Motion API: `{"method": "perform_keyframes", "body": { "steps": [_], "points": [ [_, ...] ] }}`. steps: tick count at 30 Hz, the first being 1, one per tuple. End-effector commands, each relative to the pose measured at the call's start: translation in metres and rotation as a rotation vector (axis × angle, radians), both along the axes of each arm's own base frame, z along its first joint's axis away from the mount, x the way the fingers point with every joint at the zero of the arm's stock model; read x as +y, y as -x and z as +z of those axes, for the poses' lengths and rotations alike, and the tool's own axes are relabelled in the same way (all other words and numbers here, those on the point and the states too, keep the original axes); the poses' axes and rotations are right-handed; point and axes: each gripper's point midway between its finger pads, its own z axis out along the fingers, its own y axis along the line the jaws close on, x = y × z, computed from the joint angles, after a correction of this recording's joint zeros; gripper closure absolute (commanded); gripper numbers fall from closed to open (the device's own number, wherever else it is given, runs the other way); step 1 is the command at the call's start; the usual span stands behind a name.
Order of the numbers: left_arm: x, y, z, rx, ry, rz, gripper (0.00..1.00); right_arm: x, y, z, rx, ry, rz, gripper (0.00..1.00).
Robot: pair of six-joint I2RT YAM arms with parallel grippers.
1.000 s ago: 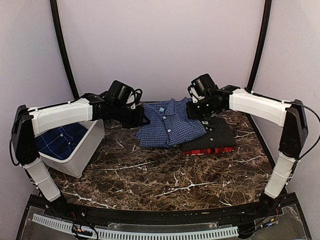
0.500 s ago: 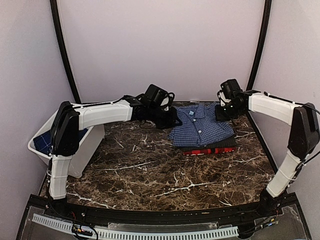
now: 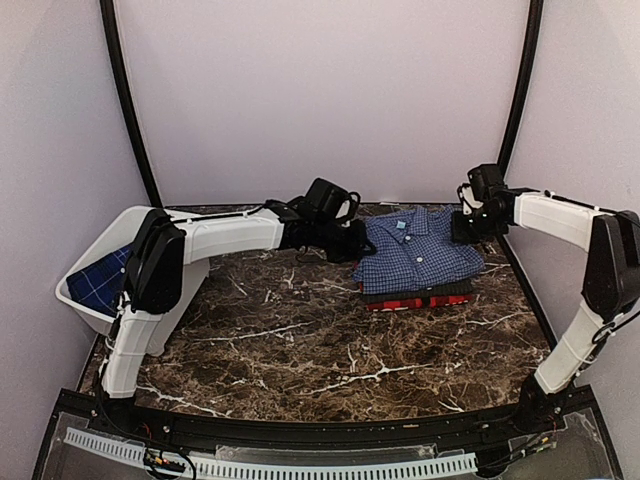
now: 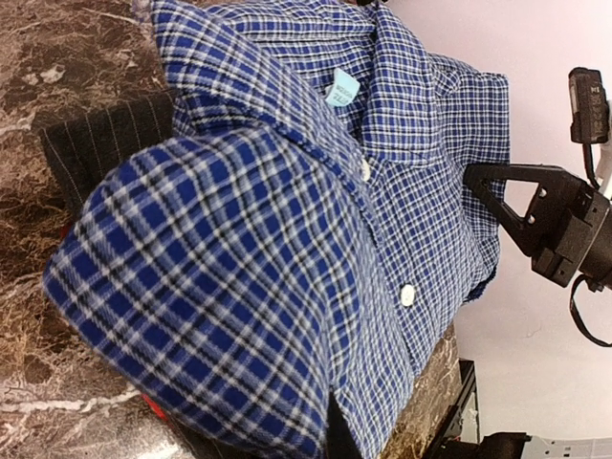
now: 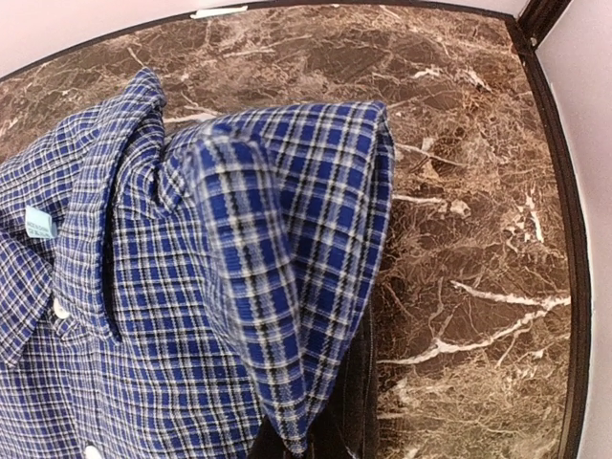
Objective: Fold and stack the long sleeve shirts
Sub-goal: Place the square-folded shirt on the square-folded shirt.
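The folded blue-and-white check shirt (image 3: 415, 255) lies on top of the black pinstripe shirt (image 3: 458, 288), which lies on the red-and-black plaid shirt (image 3: 410, 301), at the back right of the table. My left gripper (image 3: 355, 243) is shut on the check shirt's left edge. My right gripper (image 3: 466, 228) is shut on its right edge. In the left wrist view the check cloth (image 4: 287, 239) drapes over my jaws, with the pinstripe shirt (image 4: 105, 143) below it. In the right wrist view the check cloth (image 5: 239, 268) hides my fingers, and the pinstripe shirt (image 5: 361, 402) shows beneath.
A white plastic bin (image 3: 95, 312) stands tilted at the left edge, with a dark blue checked cloth (image 3: 100, 280) inside. The back wall is close behind the stack. The right arm's gripper (image 4: 545, 220) shows in the left wrist view.
Both grippers have carried the check shirt to the right, from beside the black and red shirts to on top of them.
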Motion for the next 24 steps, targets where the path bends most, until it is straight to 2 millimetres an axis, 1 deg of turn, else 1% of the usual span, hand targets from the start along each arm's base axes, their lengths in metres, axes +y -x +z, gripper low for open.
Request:
{"method": "perform_keyframes", "body": {
  "steps": [1, 2, 3, 4, 6, 7, 10, 11, 13, 14, 16, 18, 21, 24],
  "points": [
    [0.001, -0.004, -0.014, 0.006, -0.034, 0.021, 1.0, -0.013, -0.009, -0.019, -0.004, -0.013, -0.03, 1.0],
    [0.002, -0.006, -0.024, 0.013, -0.05, 0.025, 0.99, -0.017, -0.008, -0.024, 0.007, -0.011, -0.044, 1.0],
    [0.003, -0.007, -0.028, 0.016, -0.06, 0.027, 0.98, -0.021, -0.008, -0.027, 0.014, -0.009, -0.06, 1.0],
    [0.006, -0.008, -0.037, 0.026, -0.075, 0.032, 0.97, -0.024, -0.007, -0.03, 0.021, -0.008, -0.072, 1.0],
    [0.009, -0.011, -0.046, 0.038, -0.089, 0.039, 0.95, -0.029, -0.006, -0.033, 0.027, -0.008, -0.092, 0.97],
    [0.011, -0.012, -0.048, 0.039, -0.1, 0.047, 0.93, -0.031, -0.006, -0.034, 0.03, -0.008, -0.096, 0.94],
    [0.019, -0.017, -0.051, 0.038, -0.125, 0.07, 0.81, -0.034, -0.006, -0.033, 0.031, 0.002, -0.113, 0.81],
    [0.023, -0.019, -0.053, 0.038, -0.139, 0.081, 0.79, -0.035, -0.006, -0.031, 0.03, 0.006, -0.118, 0.78],
    [0.03, -0.025, -0.053, 0.03, -0.155, 0.101, 0.71, -0.037, -0.006, -0.025, 0.021, 0.009, -0.13, 0.72],
    [0.032, -0.026, -0.053, 0.029, -0.161, 0.106, 0.63, -0.039, -0.005, -0.021, 0.017, 0.014, -0.139, 0.67],
    [0.038, -0.033, -0.051, 0.019, -0.166, 0.119, 0.56, -0.041, -0.003, -0.014, 0.013, 0.018, -0.149, 0.63],
    [0.041, -0.038, -0.046, 0.002, -0.16, 0.118, 0.51, -0.041, 0.001, -0.001, -0.011, 0.008, -0.152, 0.62],
    [0.044, -0.043, -0.041, -0.022, -0.165, 0.12, 0.49, -0.04, 0.009, 0.014, -0.038, -0.012, -0.157, 0.61],
    [0.047, -0.047, -0.039, -0.025, -0.163, 0.119, 0.45, -0.031, 0.019, 0.028, -0.071, -0.047, -0.139, 0.61]
  ]
}}
